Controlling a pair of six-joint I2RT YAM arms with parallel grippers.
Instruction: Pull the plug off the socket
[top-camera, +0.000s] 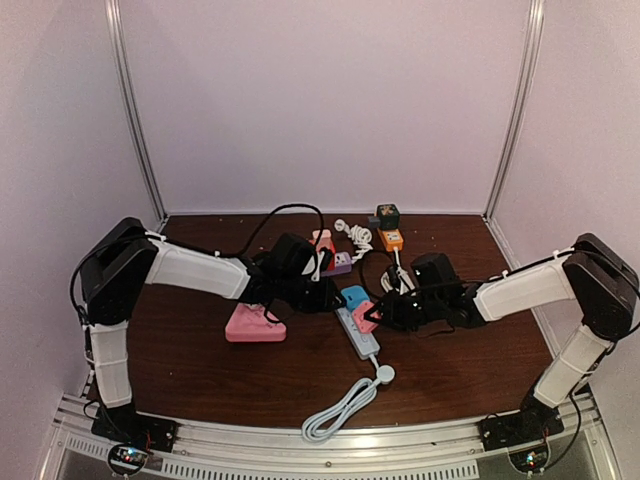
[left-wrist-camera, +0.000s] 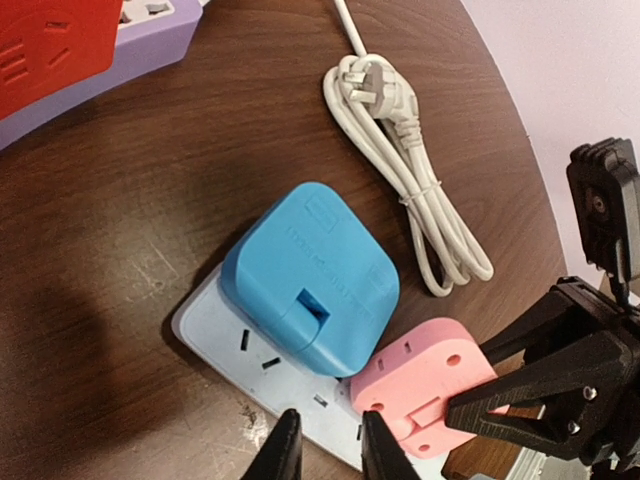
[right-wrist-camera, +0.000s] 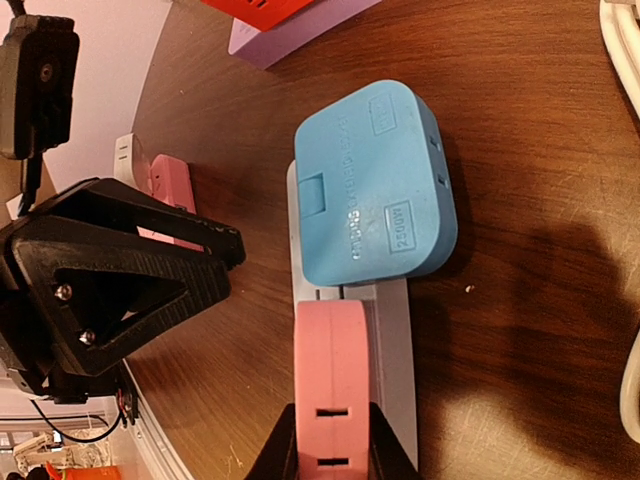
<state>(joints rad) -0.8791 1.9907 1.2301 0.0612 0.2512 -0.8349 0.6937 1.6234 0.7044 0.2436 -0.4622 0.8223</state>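
Two grippers meet near the middle of the dark brown wooden table (top-camera: 200, 375). The right gripper (right-wrist-camera: 335, 455) is clenched on the pink square plug adapter (right-wrist-camera: 335, 370), one finger on each side face. That pink plug sits on the long white power strip (right-wrist-camera: 395, 360), toward the end nearer the table's front edge. The blue square plug adapter (right-wrist-camera: 375, 180) is on the same strip just beyond it, close beside. The strip lies at an angle at the table centre.

The left gripper (left-wrist-camera: 325, 450) has its jaws narrow, with the tips over the strip's edge beside the blue adapter. I cannot tell if they actually pinch the strip.

A coiled white cable (top-camera: 340, 408) lies by the front edge. A pink socket block (top-camera: 255, 325) sits left of centre, under the left arm. A purple strip with a red adapter (left-wrist-camera: 60, 40) and a bundled white cord (left-wrist-camera: 400, 180) lie toward the back edge.
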